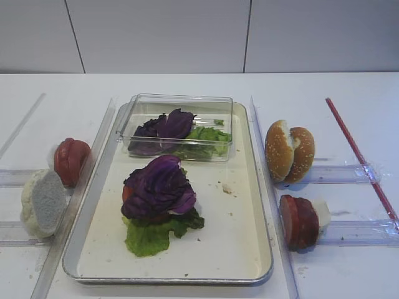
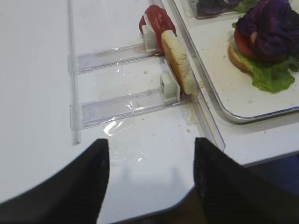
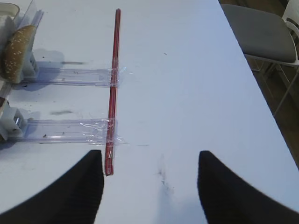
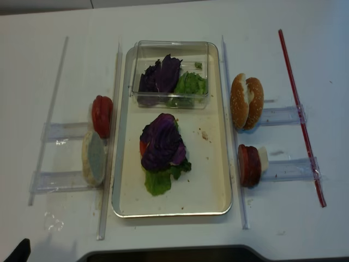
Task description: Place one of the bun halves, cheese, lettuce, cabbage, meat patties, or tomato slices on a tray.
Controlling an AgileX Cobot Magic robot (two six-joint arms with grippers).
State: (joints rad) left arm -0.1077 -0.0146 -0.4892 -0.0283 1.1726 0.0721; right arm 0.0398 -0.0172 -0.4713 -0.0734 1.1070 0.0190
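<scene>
On the cream tray [image 1: 249, 249] stands a stack: a bun half [image 2: 235, 57] at the bottom, green lettuce [image 1: 148, 238], a tomato slice [image 2: 243, 41] and purple cabbage [image 1: 159, 185] on top. More cabbage [image 1: 169, 126] and lettuce [image 1: 209, 135] lie in the clear box. Left of the tray, tomato slices [image 1: 70, 161] and a white-faced bun half [image 1: 42, 202] stand on edge in holders. Right of it stand two bun halves [image 1: 290, 151]. My left gripper [image 2: 150, 144] is open over the table's front left corner, holding nothing. My right gripper [image 3: 150, 156] is open over bare table beside a red strip [image 3: 113, 88].
The clear plastic box [image 1: 181, 106] sits across the tray's far end. Dark red round slices [image 1: 299, 221] with a white piece [image 1: 322, 212] stand in a holder at the right. Clear plastic rails [image 1: 268, 187] run along both long sides of the tray. A chair [image 3: 261, 32] stands beyond the table's right edge.
</scene>
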